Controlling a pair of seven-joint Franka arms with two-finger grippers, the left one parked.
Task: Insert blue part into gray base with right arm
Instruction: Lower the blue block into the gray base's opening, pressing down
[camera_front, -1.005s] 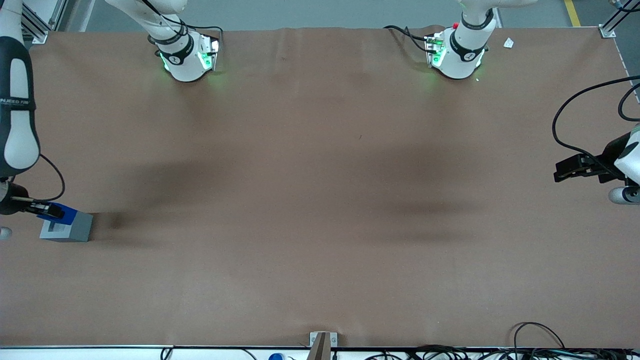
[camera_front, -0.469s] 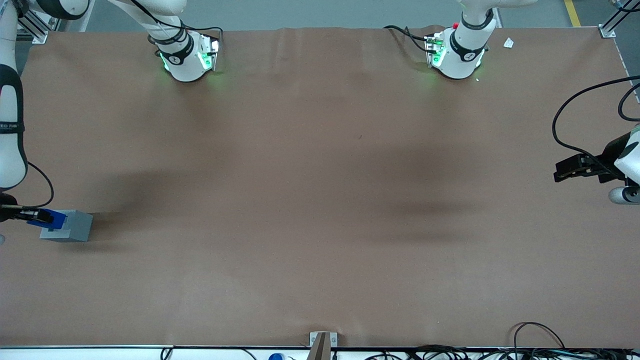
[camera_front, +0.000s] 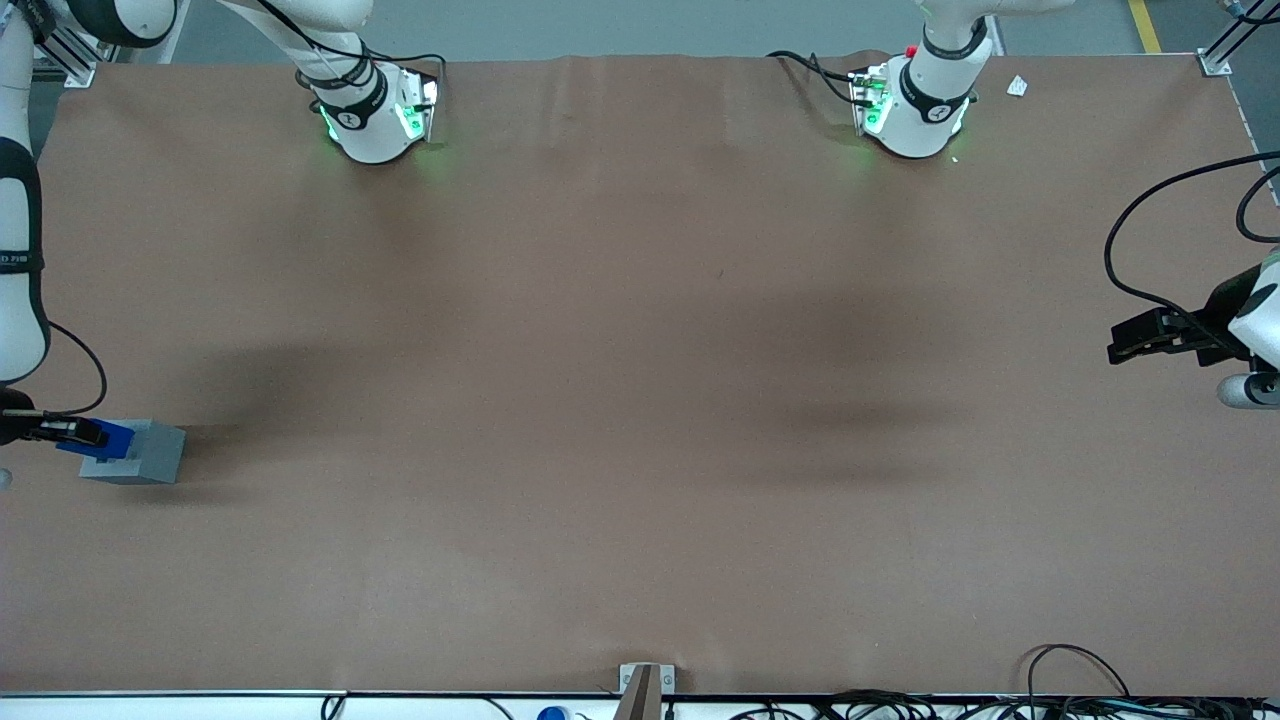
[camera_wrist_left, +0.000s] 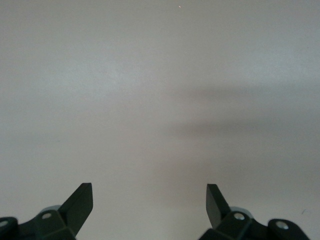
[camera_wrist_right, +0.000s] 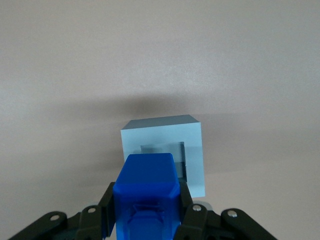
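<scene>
No readable text on the blue part (camera_wrist_right: 145, 195), gray base (camera_wrist_right: 162, 152) or gripper (camera_front: 62, 431); only a band of white lettering, too small to make out, on the right arm (camera_front: 18, 262) black sleeve, and a small unreadable mark on each arm base collar.

A wide brown paper-covered worktop (camera_front: 640, 400) spreads before me. A small white paper scrap (camera_front: 1017, 86) lies toward the parked arm's end; tangled black cables (camera_front: 1080, 700) trail along the nearest edge.
</scene>
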